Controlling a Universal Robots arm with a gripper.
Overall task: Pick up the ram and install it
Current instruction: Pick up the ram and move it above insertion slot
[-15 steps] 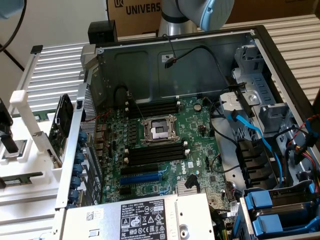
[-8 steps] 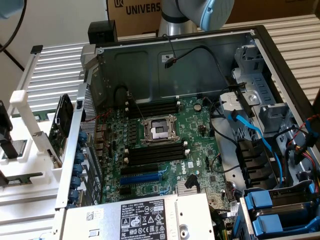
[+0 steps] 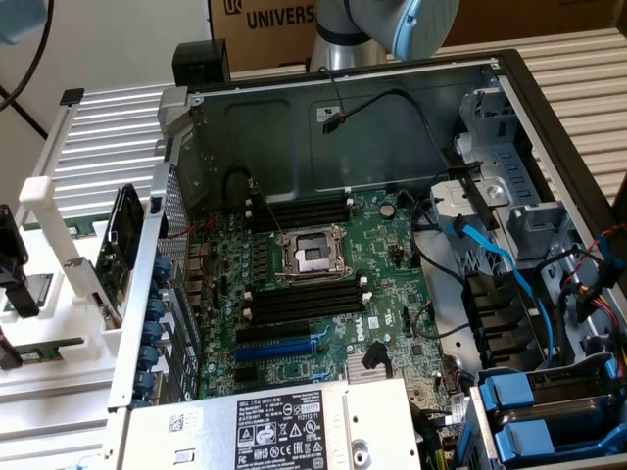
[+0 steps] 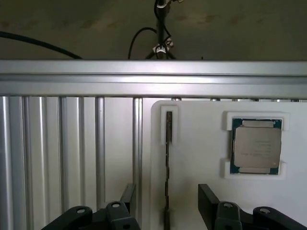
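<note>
- Now the pincer [image 4: 167,211] is spread open, holding nothing.
- The ram [image 4: 168,127] stands on edge between its fingers [image 4: 208,201], its long side pointing away from the pincer.

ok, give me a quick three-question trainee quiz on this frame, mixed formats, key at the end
1. True or false: the ram sits edge-up in the white holder, not yet picked up.
2. What shares that holder with the ram? A) processor chip B) fan C) screwdriver
3. Fill in: the gripper fingers are ____.
Key: 1 true; 2 A; 3 open.
</note>
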